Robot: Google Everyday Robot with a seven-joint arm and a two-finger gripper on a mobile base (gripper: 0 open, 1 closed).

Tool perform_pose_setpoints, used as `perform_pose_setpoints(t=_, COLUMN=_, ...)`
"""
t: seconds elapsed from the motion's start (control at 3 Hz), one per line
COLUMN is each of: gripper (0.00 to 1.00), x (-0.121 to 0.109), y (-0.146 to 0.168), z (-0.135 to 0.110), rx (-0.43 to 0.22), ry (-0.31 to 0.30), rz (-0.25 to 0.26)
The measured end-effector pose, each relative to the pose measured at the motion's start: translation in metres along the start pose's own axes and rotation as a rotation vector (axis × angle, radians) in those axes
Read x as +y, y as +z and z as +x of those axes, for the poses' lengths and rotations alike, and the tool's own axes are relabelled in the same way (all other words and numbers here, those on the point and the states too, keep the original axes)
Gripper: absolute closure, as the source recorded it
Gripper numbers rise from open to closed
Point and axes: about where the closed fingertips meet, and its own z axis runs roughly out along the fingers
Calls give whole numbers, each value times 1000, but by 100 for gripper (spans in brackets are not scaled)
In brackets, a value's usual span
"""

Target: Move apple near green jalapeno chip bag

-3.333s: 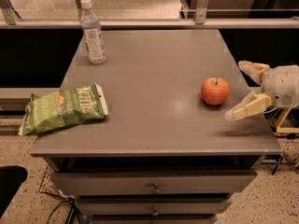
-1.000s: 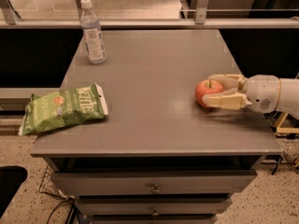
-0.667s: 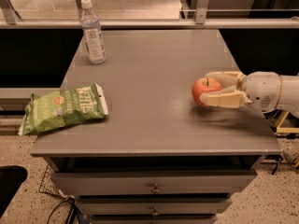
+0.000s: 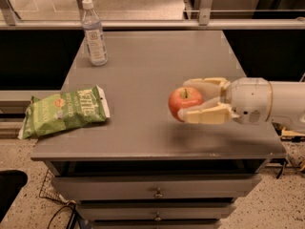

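Note:
The red-orange apple is held between the cream fingers of my gripper, which reaches in from the right and is shut on it. The apple hangs a little above the grey tabletop, right of centre, with a faint shadow beneath it. The green jalapeno chip bag lies flat at the table's front left corner, its white "Kettle" lettering up, partly overhanging the left edge. The apple is well to the right of the bag.
A clear plastic water bottle with a white cap stands upright at the back left of the table. Drawers sit under the tabletop. A railing runs behind the table.
My gripper closed around the apple, lifted it off the table and carried it left toward the table's middle. The bag and bottle have not moved.

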Motion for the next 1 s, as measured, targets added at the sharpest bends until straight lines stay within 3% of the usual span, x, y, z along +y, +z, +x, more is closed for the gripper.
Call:
perform_pose_setpoints(t=0.33, gripper=100, x=58, y=52, z=7, rx=12, ry=-15, rz=-90)
perform_pose_setpoints(t=0.67, gripper=100, x=86, y=88, z=14, rx=4, ry=-36, rz=-158)
perform_pose_setpoints(t=1.0, gripper=100, x=91, y=120, z=12, rx=-16, ry=-79, rz=-219)
